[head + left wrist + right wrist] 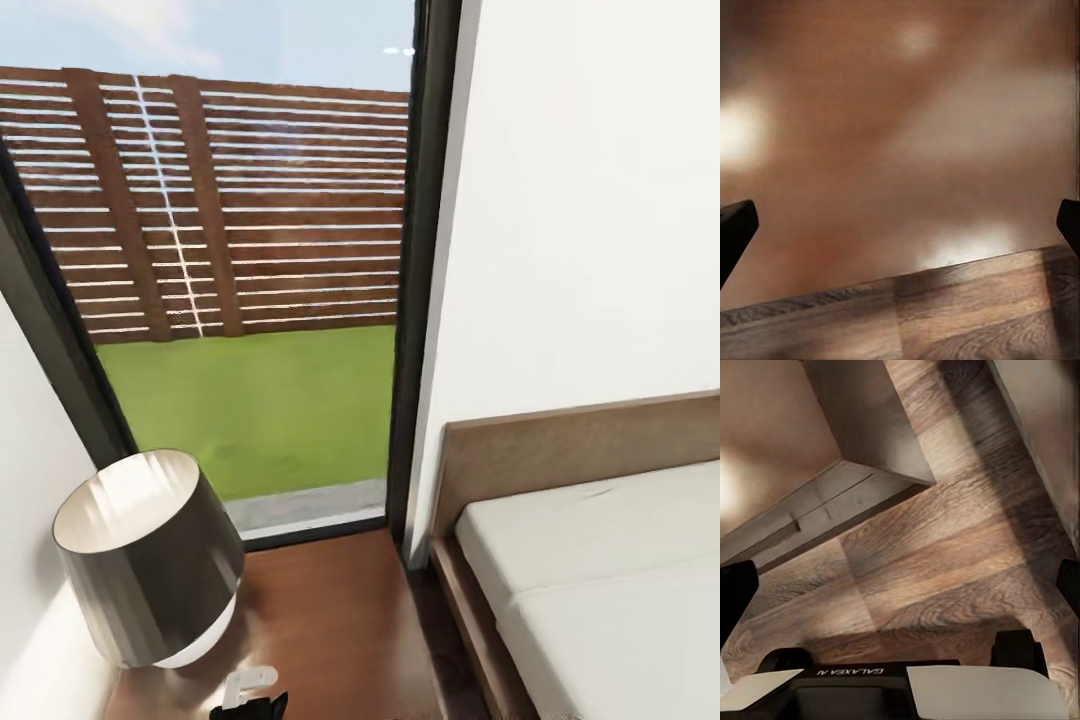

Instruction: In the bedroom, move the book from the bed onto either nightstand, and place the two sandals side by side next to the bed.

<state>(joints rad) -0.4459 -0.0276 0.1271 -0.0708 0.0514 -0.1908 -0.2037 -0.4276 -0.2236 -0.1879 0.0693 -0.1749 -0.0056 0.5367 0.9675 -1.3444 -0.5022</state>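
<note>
One nightstand [330, 640] fills the lower centre of the head view, its reddish-brown top bare beside the bed [600, 590] at lower right, which the frame cuts off. A lamp [150, 560] stands at lower left, likely on the nightstand top. No book or sandals can be made out here. The left gripper [900, 225] hangs wide over that top; the right gripper [900, 585], also spread, faces the plank floor [945, 562], probably just parked.
</note>
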